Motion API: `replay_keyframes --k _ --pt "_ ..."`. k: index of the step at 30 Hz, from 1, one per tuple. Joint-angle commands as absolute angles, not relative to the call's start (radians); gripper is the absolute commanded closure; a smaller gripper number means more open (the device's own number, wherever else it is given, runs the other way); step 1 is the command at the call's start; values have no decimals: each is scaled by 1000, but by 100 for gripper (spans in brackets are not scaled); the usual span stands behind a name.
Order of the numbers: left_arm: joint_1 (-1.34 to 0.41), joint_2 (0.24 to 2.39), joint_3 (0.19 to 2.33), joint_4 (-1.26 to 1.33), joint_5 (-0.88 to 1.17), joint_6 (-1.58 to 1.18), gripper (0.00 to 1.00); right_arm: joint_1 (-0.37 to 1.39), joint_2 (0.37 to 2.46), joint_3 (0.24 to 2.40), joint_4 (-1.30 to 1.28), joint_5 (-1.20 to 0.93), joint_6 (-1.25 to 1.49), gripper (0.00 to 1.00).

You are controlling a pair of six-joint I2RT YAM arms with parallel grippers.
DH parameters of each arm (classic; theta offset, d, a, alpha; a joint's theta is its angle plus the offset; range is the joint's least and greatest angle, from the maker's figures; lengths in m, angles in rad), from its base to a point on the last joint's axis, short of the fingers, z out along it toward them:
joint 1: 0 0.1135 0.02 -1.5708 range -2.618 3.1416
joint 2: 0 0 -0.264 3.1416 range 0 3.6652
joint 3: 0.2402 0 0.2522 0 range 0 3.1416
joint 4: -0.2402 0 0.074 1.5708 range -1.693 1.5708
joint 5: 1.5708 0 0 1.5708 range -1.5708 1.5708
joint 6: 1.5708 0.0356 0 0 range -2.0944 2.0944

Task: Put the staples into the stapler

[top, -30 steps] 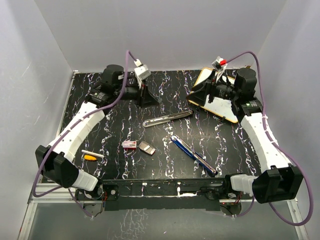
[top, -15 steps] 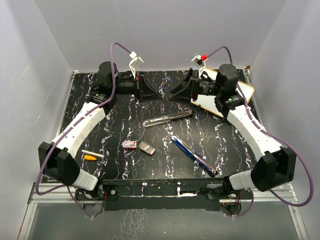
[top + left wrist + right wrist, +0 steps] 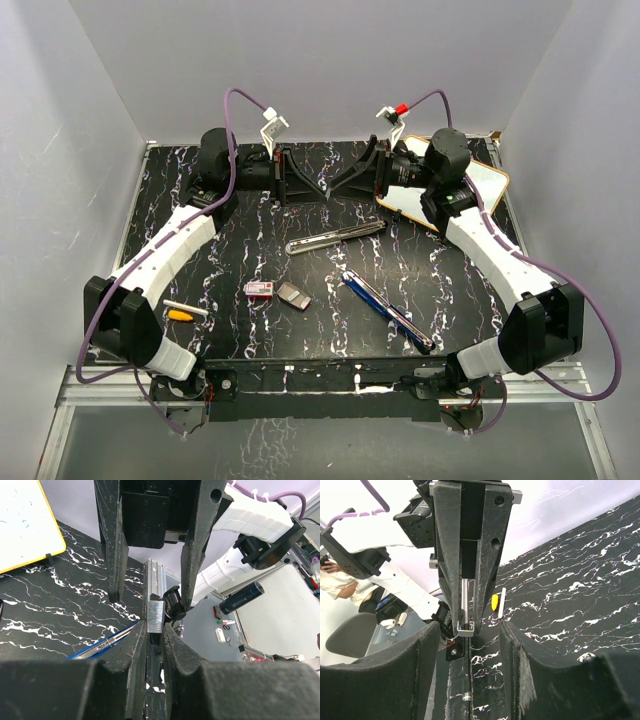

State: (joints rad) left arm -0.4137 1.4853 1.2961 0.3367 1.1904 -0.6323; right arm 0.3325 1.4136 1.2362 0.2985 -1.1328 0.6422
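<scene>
Left arm [image 3: 165,250]: stretched forward from its base, wrist turned inward. Left gripper [image 3: 155,630] is level, jaws clamped tight on a staple strip [image 3: 155,612]. Right arm [image 3: 490,250]: mirrored reach, right gripper [image 3: 468,627] tip to tip with the other, fingers [image 3: 192,555] parted, one on each side of the opposite fingertips.

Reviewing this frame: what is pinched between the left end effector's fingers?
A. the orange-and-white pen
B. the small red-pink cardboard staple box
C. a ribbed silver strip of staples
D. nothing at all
C: the left wrist view shows the left end effector shut on a ribbed silver strip of staples, while the small red-pink cardboard staple box and the orange-and-white pen lie on the black marbled table.
</scene>
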Motion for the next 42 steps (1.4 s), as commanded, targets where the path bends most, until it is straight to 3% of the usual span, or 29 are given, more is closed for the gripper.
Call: replay_keyframes --k 1,8,24,38,42 --pt "-415 1476 1299 381 1217 -646 97 337 1417 1253 378 -1135 677 50" --pt "-419 1479 1304 383 1220 -648 97 339 1423 1249 382 -1135 686 60" --pt "-420 1488 1303 387 1221 -650 98 348 1433 1248 386 -1127 694 65" --pt "-420 1488 1298 386 1222 -647 97 350 1431 1243 386 -1125 694 78" --pt "-420 1484 1298 367 1214 -624 93 350 1428 1243 384 -1117 691 81"
